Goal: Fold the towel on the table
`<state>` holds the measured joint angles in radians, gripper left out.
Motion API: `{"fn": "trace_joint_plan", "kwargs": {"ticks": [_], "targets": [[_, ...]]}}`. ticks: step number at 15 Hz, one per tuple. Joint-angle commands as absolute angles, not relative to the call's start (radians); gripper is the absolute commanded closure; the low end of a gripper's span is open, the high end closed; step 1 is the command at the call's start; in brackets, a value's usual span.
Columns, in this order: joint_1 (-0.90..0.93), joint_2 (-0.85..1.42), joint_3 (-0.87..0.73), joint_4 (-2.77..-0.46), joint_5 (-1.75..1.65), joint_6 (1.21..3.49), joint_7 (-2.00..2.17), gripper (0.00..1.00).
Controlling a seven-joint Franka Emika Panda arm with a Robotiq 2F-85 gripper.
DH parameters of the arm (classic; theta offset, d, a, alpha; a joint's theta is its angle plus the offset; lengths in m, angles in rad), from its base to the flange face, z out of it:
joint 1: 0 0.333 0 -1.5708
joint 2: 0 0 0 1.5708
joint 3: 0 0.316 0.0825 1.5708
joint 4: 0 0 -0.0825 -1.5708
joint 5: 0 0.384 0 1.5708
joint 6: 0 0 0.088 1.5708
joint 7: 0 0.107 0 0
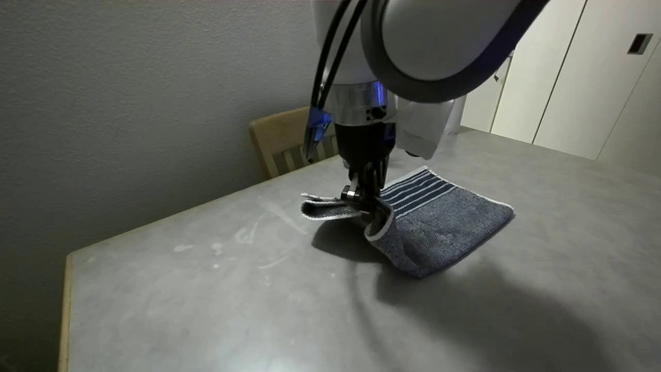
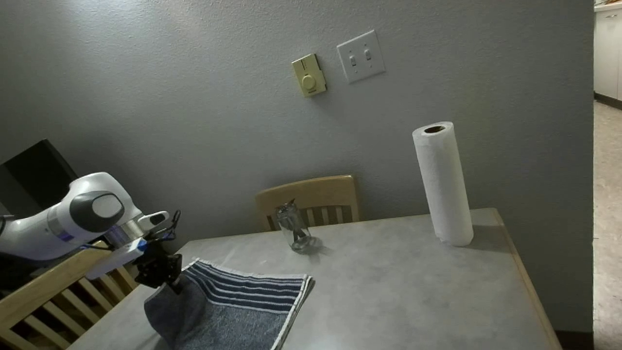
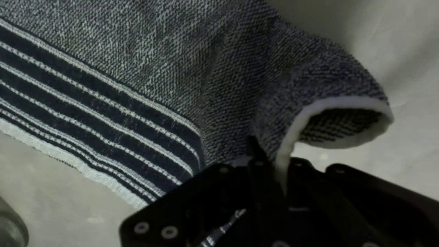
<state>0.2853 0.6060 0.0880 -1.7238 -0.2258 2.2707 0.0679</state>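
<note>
The pale bench [image 2: 388,291] has a wooden chair [image 2: 325,192] behind its far edge in an exterior view; there the striped blue-grey towel [image 2: 238,318] lies near the left edge, 1 side lifted, and a paper roll [image 2: 444,189] stands near the far right corner. The hand [image 3: 276,166] pinches the towel's white hem.

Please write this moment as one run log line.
gripper: shut on towel | towel: gripped part raised, opposite end on table | fold: unfinished

Close above the towel [image 3: 202,89], the wrist view faces down; farther off, the 2 exterior views share it, looking obliquely toward the wall [image 2: 218,121].
</note>
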Motion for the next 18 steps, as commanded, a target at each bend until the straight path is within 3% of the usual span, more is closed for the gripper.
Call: {"fn": "trace_joint_plan", "kwargs": {"ticks": [1,18], "targets": [[0.243,0.524,0.135,-1.797,-0.186,2.275,-0.040,0.98],[0.063,0.372,0.186,-1.964,0.017,2.339,-0.419,0.98]]}}
